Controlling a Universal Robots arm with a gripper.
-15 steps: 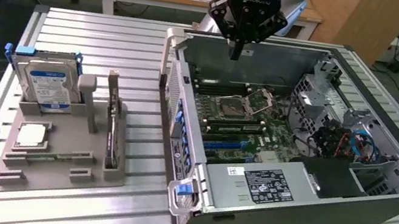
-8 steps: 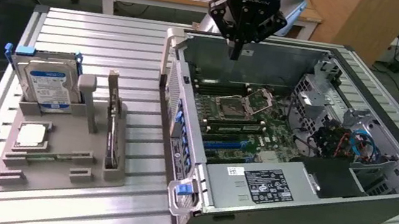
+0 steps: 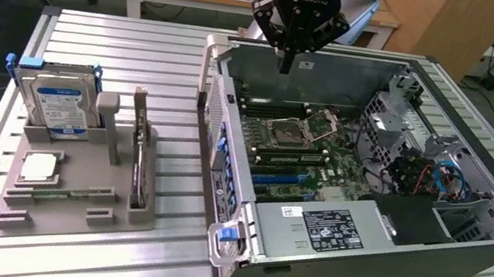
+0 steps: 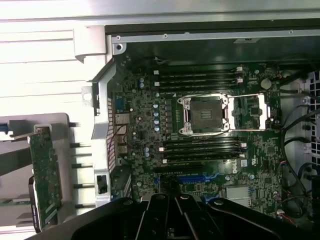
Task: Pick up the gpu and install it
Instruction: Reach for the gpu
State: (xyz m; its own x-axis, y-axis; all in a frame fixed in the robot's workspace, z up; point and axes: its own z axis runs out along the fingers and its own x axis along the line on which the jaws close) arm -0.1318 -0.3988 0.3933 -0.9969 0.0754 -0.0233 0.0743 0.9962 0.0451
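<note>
Ribbed aluminium table carries everything you need to watch. On the exterior view's left, a grey holder has a hard drive upright at its far end, a processor chip and a memory stick lying flat nearer, and the gpu standing on edge in the slot beside the open computer case. The gpu is a thin dark card with a pale metal strip at its far end. Your gripper hangs pointing straight down over the inside of the open case, well apart from the gpu, its fingers pressed together on nothing.
</note>
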